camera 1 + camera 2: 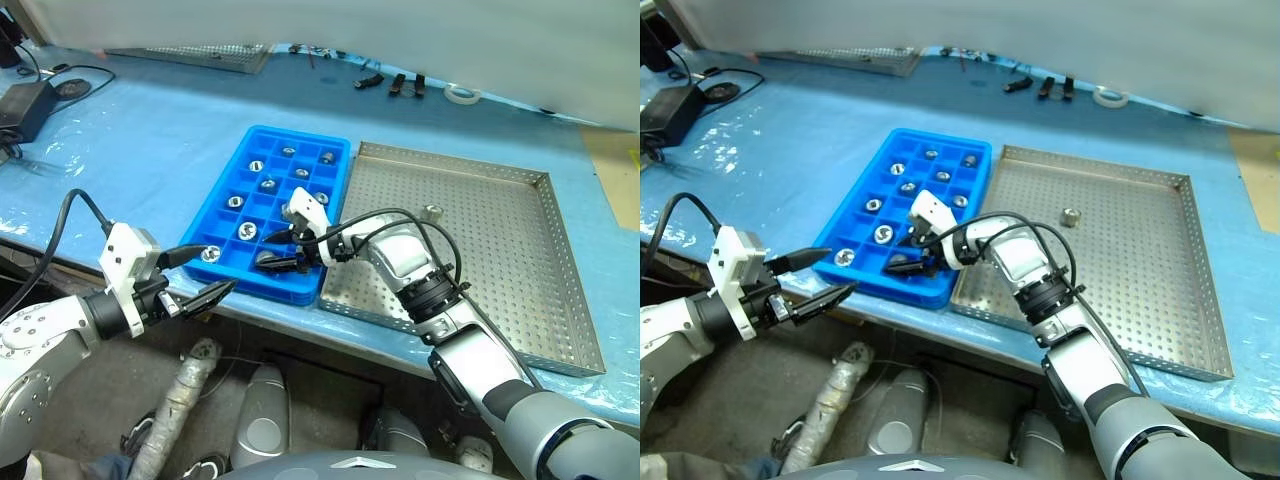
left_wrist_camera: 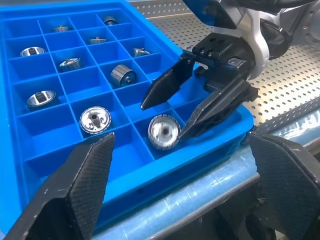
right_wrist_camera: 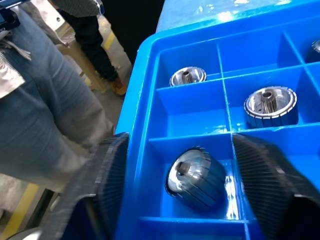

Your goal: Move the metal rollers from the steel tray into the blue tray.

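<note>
From the head cameras, the blue tray (image 1: pixel 268 215) sits on the blue-covered desk (image 1: pixel 150 150) just left of the steel tray (image 1: pixel 480 250), their long sides touching or nearly so. Most of the metal rollers (image 1: pixel 268 184) already lie in the blue tray's compartments, about ten of them, mostly one to a cell. In the steel tray a single roller (image 1: pixel 1070 216) shows, near the far middle of the perforated floor, so the job looks close to finished with that one piece left to carry over. The right hand (image 1: pixel 283 248) hangs over the near right corner of the blue tray with its jaws spread, and the left hand (image 1: pixel 200 285) waits by the tray's near left corner, also spread wide and holding nothing. In the left wrist view, the right hand (image 2: pixel 187 107) stands with fingers parted just above a shiny roller (image 2: pixel 163 133) lying on its side in a near-corner cell; nothing is between the fingers. In the right wrist view, that same roller (image 3: pixel 195 177) rests tilted on the cell floor between the two open fingers (image 3: pixel 270 170), apparently delivered, with two more rollers in cells beyond and a person's trouser leg (image 3: pixel 40 100) past the tray's edge.
</note>
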You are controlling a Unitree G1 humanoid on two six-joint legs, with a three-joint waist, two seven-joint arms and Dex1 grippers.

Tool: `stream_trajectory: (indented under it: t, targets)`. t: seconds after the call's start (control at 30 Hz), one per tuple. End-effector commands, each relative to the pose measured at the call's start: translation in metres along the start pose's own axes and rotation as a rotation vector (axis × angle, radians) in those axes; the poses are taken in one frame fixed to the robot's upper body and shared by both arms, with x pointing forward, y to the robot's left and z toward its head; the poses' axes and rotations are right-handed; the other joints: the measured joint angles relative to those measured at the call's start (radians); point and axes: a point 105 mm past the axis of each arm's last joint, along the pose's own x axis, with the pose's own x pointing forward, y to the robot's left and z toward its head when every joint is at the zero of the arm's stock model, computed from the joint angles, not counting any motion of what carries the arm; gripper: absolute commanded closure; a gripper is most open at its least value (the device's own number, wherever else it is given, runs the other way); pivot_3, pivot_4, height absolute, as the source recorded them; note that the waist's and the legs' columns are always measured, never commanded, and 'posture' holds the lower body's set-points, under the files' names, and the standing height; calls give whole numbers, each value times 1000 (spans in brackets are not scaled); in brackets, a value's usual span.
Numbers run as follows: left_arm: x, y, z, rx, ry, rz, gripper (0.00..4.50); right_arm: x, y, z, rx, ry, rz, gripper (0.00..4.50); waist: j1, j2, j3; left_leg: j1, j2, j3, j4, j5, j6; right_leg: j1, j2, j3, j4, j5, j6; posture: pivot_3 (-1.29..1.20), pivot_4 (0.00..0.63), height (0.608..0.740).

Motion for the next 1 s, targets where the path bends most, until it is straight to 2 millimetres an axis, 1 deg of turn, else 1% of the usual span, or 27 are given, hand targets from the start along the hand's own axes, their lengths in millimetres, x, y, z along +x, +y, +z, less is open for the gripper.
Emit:
stream_trajectory:
  t: [0.03, 0.13, 0.2, 0.23, 0.3, 0.37, 0.4, 0.5, 0.63, 0.8, 1.0]
  targets:
    - [3, -1, 7, 35, -14, -31, 0, -7, -5, 19, -60, -67, -56, 306, -4, 0, 0, 0, 0, 0, 0, 0, 0, 0, 0, 0, 0, 0, 0, 458, 150, 740]
    - [13, 3, 13, 39, -39, -60, 0, -19, -19, 26, -69, -105, -156, 306, -4, 0, 0, 0, 0, 0, 1, 0, -1, 0, 0, -1, 1, 2, -3, 402, 150, 740]
    - [17, 4, 15, 40, -47, -72, 0, -23, -22, 28, -65, -119, -187, 306, -10, 0, 0, 0, 0, 0, 2, 1, -2, 0, 0, 0, 2, 2, -3, 389, 150, 740]
    - [24, 6, 18, 51, -63, -78, 0, -30, -30, 31, -48, -147, -241, 306, -14, 0, 0, 0, 0, 0, 3, 1, -2, 0, 0, 0, 3, 3, -5, 338, 150, 740]
    - [41, 11, 28, 69, -108, -100, 0, -50, -53, 42, -9, -241, -413, 306, -22, 0, 0, 0, 0, 0, 4, 1, -2, 1, 0, 0, 3, 4, -4, 295, 150, 740]
    - [57, 10, 35, 87, -128, -150, 0, -67, -67, 49, 32, -321, -531, 306, -29, 0, 0, -1, 0, 0, 5, 2, -4, 0, 0, 0, 5, 4, -4, 250, 150, 740]
    - [62, 9, 37, 94, -131, -174, 0, -73, -72, 51, 37, -347, -574, 306, -38, 0, 0, -1, 0, 0, 7, 4, -7, 0, -1, 0, 8, 4, -5, 236, 150, 740]
    - [78, 7, 42, 116, -144, -245, 0, -97, -95, 52, 62, -397, -794, 306, -76, 0, 0, -1, -2, 0, 10, 6, -10, 0, -3, 1, 13, 4, -4, 184, 150, 740]
    - [93, 6, 48, 141, -154, -293, 0, -116, -112, 49, 103, -442, -965, 306, -137, 0, -1, 0, -2, 0, 9, 8, -12, -2, -3, 1, 16, 4, -5, 121, 150, 740]
    - [104, 2, 51, 157, -164, -335, 0, -126, -131, 37, 206, -472, -1127, 306, -196, 0, -1, -1, -3, 0, 10, 8, -12, -3, -2, 1, 16, 5, -6, 111, 150, 740]
    - [105, 1, 48, 154, -164, -337, 0, -127, -152, 24, 353, -486, -1290, 306, -219, 0, 0, -1, -2, 0, 9, 8, -12, -3, -2, -1, 16, 4, -8, 122, 150, 740]
